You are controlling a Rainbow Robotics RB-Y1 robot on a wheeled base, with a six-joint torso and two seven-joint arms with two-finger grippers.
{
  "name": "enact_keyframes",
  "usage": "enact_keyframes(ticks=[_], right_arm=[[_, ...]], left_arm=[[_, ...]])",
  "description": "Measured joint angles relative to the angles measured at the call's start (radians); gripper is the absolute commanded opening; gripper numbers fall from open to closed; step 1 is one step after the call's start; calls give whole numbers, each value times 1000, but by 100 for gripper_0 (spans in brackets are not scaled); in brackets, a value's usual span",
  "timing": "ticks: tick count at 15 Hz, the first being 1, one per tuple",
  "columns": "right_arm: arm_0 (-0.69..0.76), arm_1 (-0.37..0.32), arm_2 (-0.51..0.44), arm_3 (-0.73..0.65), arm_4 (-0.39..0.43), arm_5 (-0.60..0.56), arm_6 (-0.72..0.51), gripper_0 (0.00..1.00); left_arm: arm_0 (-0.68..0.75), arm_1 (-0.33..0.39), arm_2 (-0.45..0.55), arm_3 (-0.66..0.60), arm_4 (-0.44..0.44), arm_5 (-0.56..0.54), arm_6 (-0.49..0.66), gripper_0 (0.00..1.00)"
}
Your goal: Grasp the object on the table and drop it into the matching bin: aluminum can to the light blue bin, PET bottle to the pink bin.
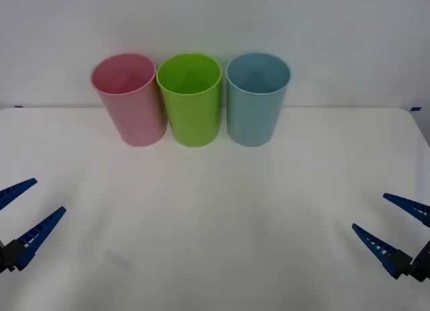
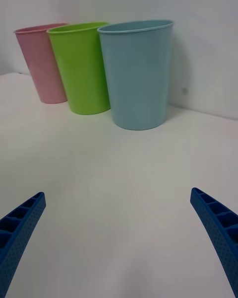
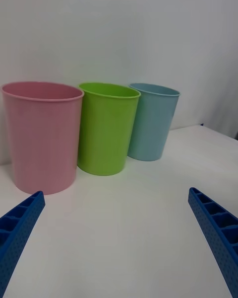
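Note:
Three bins stand in a row at the back of the white table [image 1: 215,210]: the pink bin [image 1: 130,99] on the left, a lime green one [image 1: 191,99] in the middle, the light blue bin [image 1: 255,98] on the right. The aluminum can is out of view. My left gripper [image 1: 23,213] hovers open near the table's front left edge. My right gripper [image 1: 396,224] hovers open near the front right edge. Nothing sits between either pair of blue fingers. In the wrist views the light blue bin [image 2: 138,74] and the pink bin [image 3: 42,134] stand well beyond the fingers.
A plain white wall rises right behind the bins. The lime green bin [image 2: 82,67] touches or nearly touches its neighbours. A faint grey smudge [image 1: 117,258] marks the tabletop at the front left.

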Motion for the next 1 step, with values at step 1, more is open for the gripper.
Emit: enact_keyframes(ticks=[1], right_arm=[[3,0,0,0,0,0,0,100]], left_arm=[[0,0,0,0,0,0,0,100]])
